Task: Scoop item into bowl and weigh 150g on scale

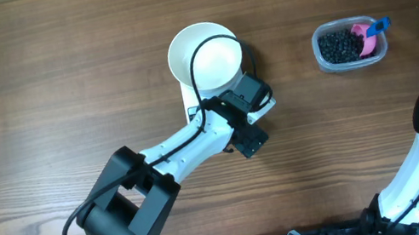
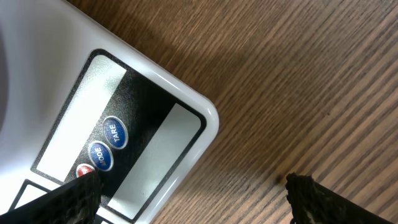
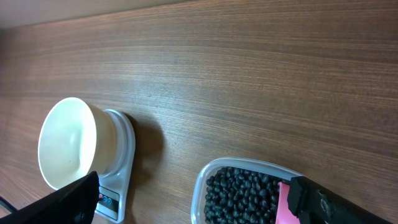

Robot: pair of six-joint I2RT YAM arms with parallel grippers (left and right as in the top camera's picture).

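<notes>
- Overhead: bowl (image 1: 203, 54) sits empty on scale (image 1: 194, 113), upper centre. Left gripper (image 1: 249, 138) is at the scale's front edge, jaws apart, holding nothing. Item (image 1: 338, 47) fills tub (image 1: 325, 62), upper right, with pink scoop (image 1: 366, 38) in it.
- Left wrist: TARE button (image 2: 114, 132) lower left. Judgement: zero with the bowl on before scooping.
- Right wrist: right gripper (image 3: 193, 186) spread, empty, over the tub at bottom. Take the scoop squarely.

The white bowl (image 3: 65, 140) stands upright and empty on the scale (image 2: 155, 143), covering its platform. The scale is a white rectangle lying flat; its dark front panel carries a pale display window and round buttons marked TARE and MODE. The item (image 3: 242, 196), small round black pieces, lies heaped in a clear tub (image 3: 200, 186) well to the bowl's right.
</notes>
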